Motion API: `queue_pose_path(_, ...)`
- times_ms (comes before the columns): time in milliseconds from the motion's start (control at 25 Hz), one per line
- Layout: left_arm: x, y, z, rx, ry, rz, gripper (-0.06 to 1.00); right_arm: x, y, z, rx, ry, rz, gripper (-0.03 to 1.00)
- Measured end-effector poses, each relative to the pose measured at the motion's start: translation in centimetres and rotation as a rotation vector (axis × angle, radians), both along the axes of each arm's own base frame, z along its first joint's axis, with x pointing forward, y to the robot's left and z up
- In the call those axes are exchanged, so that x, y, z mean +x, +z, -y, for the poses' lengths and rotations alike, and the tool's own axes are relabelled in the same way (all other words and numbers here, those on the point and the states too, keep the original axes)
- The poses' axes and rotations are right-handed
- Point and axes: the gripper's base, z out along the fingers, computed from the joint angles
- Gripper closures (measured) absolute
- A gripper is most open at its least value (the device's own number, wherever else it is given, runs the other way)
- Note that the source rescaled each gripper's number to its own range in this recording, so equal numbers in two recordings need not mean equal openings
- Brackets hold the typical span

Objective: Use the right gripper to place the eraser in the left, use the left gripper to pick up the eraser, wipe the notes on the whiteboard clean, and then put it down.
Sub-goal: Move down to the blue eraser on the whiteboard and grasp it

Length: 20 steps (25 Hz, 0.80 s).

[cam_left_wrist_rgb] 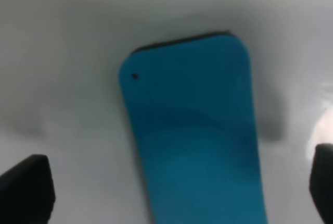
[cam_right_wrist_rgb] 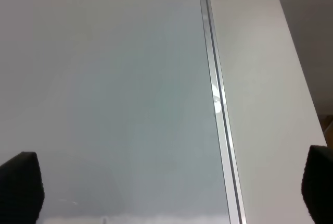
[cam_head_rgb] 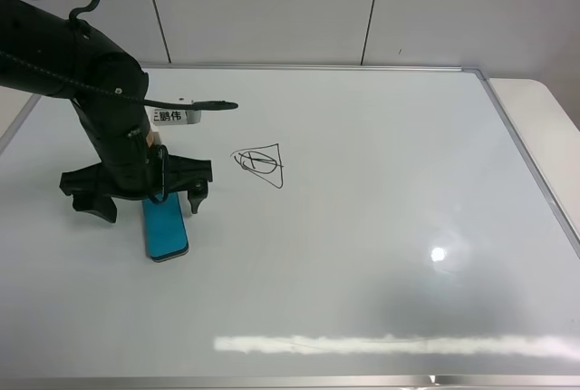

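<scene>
The blue eraser (cam_head_rgb: 165, 229) lies flat on the whiteboard (cam_head_rgb: 381, 181), left of centre. My left gripper (cam_head_rgb: 149, 206) is open just above it, with one black finger on each side of the eraser's far end. In the left wrist view the eraser (cam_left_wrist_rgb: 192, 130) fills the middle between the spread fingertips (cam_left_wrist_rgb: 26, 187), and I cannot tell if they touch it. The notes, a small black triangle-and-circle scribble (cam_head_rgb: 260, 164), sit to the right of the gripper. My right gripper (cam_right_wrist_rgb: 169, 187) is open and empty over the board's right side. It is out of the exterior high view.
The whiteboard's metal frame (cam_right_wrist_rgb: 218, 104) runs along its right edge, with white table (cam_right_wrist_rgb: 265, 104) beyond it. A white wall stands behind the board. A white name tag (cam_head_rgb: 177, 116) hangs on the left arm.
</scene>
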Motion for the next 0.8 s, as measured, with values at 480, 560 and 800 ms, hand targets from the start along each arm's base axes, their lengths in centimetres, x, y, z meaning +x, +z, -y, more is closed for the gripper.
queue_pose_path(480,-0.44,-0.98,-0.38,-0.016,0.055,0.027,-0.06,0.0,0.01,0.15,-0.015,-0.01,0.001,-0.03)
queue_pose_path(560,-0.41,-0.97,-0.35,-0.019,0.054,0.031,-0.06,0.0,0.01,0.15,-0.015,-0.01,0.001,-0.03)
queue_pose_path(800,-0.37,-0.96,-0.32,-0.023,0.056,0.035,-0.06,0.0,0.01,0.15,-0.015,-0.01,0.001,-0.03)
